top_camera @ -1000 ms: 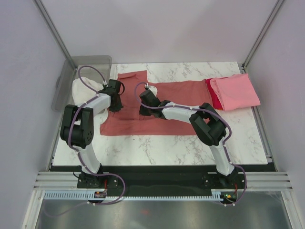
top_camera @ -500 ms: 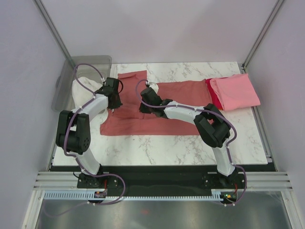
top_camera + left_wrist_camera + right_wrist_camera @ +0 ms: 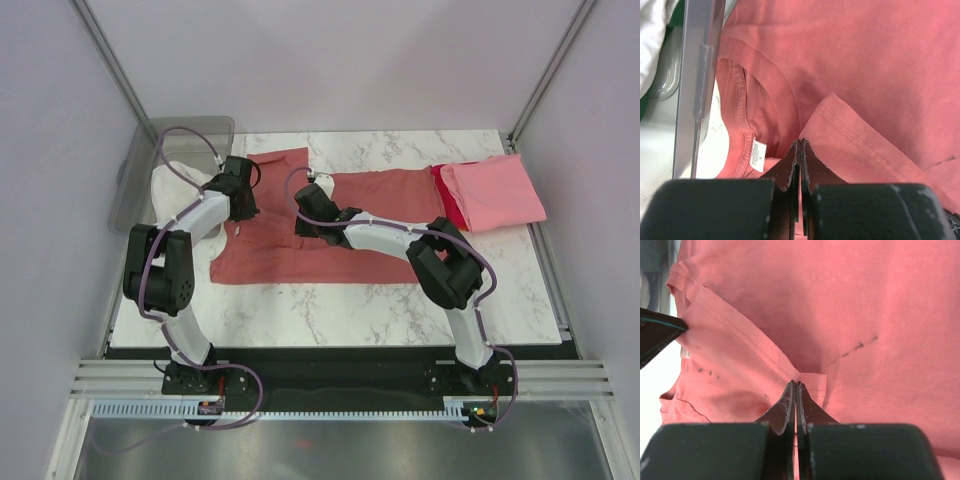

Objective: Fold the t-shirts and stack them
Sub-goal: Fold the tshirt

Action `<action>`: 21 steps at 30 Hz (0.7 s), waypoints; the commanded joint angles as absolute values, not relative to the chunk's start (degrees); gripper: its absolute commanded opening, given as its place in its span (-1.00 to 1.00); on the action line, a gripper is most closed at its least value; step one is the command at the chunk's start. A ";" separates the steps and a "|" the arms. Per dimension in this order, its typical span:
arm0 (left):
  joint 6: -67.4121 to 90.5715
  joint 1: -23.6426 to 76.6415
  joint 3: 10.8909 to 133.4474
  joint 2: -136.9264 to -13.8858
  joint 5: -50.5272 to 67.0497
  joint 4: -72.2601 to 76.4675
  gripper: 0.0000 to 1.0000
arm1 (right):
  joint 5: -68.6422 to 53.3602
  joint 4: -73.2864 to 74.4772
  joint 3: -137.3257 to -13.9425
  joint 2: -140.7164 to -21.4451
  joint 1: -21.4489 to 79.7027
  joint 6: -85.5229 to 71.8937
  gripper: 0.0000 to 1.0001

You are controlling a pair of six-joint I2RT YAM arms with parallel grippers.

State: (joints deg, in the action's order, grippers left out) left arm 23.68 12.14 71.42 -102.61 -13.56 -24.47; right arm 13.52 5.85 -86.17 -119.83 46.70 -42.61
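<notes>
Left wrist view: left fingers [image 3: 787, 170] and right fingers [image 3: 780, 412] pinch salmon-red t-shirt [image 3: 880, 65]; neck label [image 3: 758, 154] illegible.

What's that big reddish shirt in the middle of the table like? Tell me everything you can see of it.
The salmon-red shirt is soft, plain cloth with short sleeves, stitched hems, a banded collar and a small white label inside the neck. It lies spread sideways on the marble table, collar toward the left. The left gripper and right gripper, both shut, each pinch a folded-over hem edge.
</notes>
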 commanded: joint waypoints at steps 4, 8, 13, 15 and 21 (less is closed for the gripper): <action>23.29 12.48 74.27 -102.04 -14.42 -21.27 -0.96 | 17.49 5.54 -85.96 -117.77 46.58 -41.40 -1.00; 22.85 12.48 75.67 -102.83 -14.06 -20.30 -0.96 | 18.72 4.83 -85.43 -117.25 46.49 -41.13 -1.00; 22.50 12.48 77.61 -105.64 -14.50 -20.13 -0.96 | 21.00 4.75 -86.31 -118.39 46.49 -41.13 -0.98; 22.67 12.39 78.05 -106.26 -15.11 -20.13 -0.96 | 21.97 4.66 -86.57 -119.00 46.58 -41.31 -0.98; 22.76 12.39 79.45 -108.10 -16.96 -20.30 -0.96 | 25.05 4.22 -88.24 -120.58 46.58 -38.94 -0.61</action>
